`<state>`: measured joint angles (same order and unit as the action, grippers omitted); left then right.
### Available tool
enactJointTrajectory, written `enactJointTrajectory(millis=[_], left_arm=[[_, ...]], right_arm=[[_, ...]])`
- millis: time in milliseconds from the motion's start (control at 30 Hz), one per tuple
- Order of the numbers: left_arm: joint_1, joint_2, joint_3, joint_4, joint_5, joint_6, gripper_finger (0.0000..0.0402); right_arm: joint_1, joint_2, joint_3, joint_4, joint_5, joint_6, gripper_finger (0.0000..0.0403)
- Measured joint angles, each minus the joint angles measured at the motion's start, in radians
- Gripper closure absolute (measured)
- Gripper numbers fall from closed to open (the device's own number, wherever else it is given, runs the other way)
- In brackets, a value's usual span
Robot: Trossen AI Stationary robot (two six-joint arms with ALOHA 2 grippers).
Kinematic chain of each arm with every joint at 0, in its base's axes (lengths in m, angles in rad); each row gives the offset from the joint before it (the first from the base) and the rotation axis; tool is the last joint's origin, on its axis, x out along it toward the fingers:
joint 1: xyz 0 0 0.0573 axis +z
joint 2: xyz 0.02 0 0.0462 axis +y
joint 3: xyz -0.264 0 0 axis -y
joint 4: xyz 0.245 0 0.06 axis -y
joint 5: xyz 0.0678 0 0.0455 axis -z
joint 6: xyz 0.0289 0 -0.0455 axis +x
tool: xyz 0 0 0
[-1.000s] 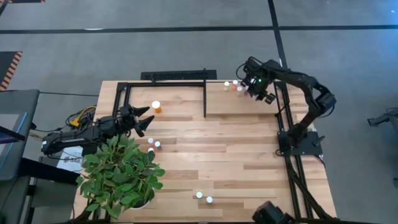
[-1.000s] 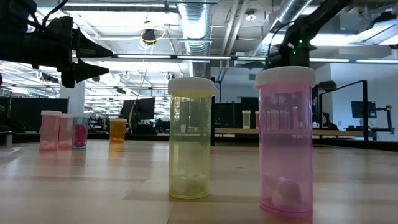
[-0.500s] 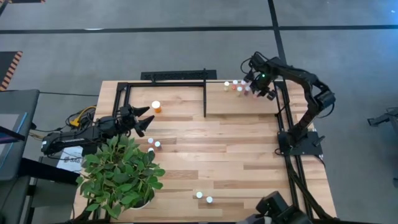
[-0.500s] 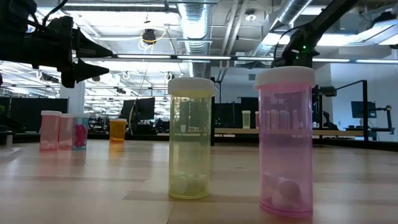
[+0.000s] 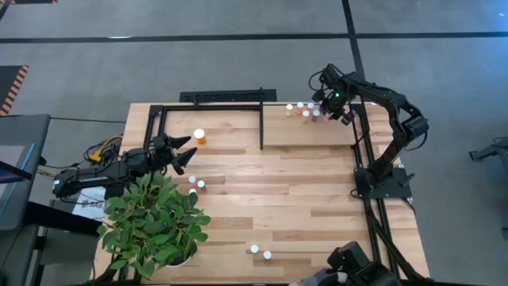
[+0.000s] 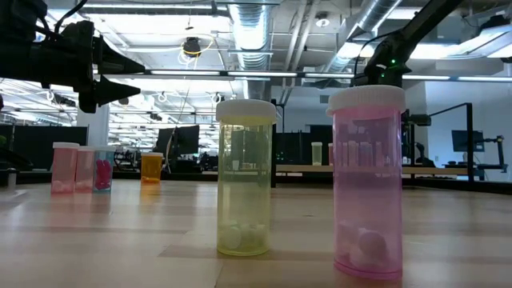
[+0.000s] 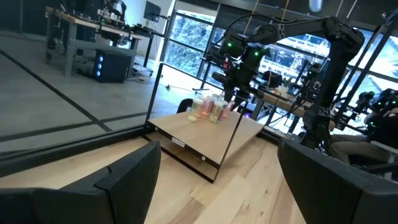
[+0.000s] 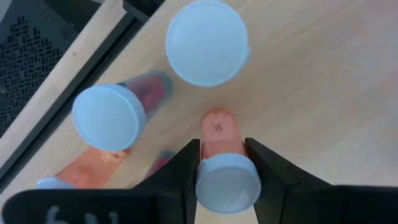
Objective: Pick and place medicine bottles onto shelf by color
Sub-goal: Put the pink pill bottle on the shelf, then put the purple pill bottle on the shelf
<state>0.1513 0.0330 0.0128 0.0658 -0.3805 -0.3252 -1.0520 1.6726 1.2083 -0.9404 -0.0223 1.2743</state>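
From above: right gripper (image 5: 327, 109) over the far right corner of the shelf (image 5: 309, 131), about one o'clock on the table (image 5: 278, 199), in among a small bunch of bottles (image 5: 300, 110). Too small there to see a grip. Up close from the right wrist — fingers (image 8: 180, 180) clamped on a white-capped vial (image 8: 227, 180) with a pinkish-orange body, two more white caps (image 8: 206, 42) just beside it, shelf edge bar (image 8: 59, 112) near.

Left gripper (image 5: 184, 156) waiting at about nine o'clock, fingers wide apart, holding nothing, an orange bottle (image 5: 199, 137) near it at its one o'clock. Big leafy plant (image 5: 155, 218) crowding it at seven o'clock.

Only from table height: a yellow-green bottle (image 6: 246, 178) and a pink bottle (image 6: 368, 182) standing apart at the near edge — lots of bare wood in the middle.
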Motion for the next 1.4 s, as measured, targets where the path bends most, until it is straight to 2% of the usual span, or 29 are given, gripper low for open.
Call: enactJointTrajectory(millis=[200,533,833,1233,1400], left_arm=[[0.000,0.000,0.000,0.000,0.000,0.000,0.0090],[0.000,0.000,0.000,0.000,0.000,0.000,0.0090],[0.000,0.000,0.000,0.000,0.000,0.000,0.0090],[0.000,0.000,0.000,0.000,0.000,0.000,0.0090],[0.000,0.000,0.000,0.000,0.000,0.000,0.0090]], right_arm=[[0.012,0.001,-0.001,0.012,0.026,-0.001,0.0253],[0.012,0.002,-0.001,0.011,0.025,-0.001,0.0169],[0.017,0.002,0.103,-0.112,0.023,-0.026,0.0111],[0.057,0.000,0.316,-0.403,0.021,-0.026,0.0092],[0.119,-0.056,0.334,-0.484,0.021,0.007,0.0092]])
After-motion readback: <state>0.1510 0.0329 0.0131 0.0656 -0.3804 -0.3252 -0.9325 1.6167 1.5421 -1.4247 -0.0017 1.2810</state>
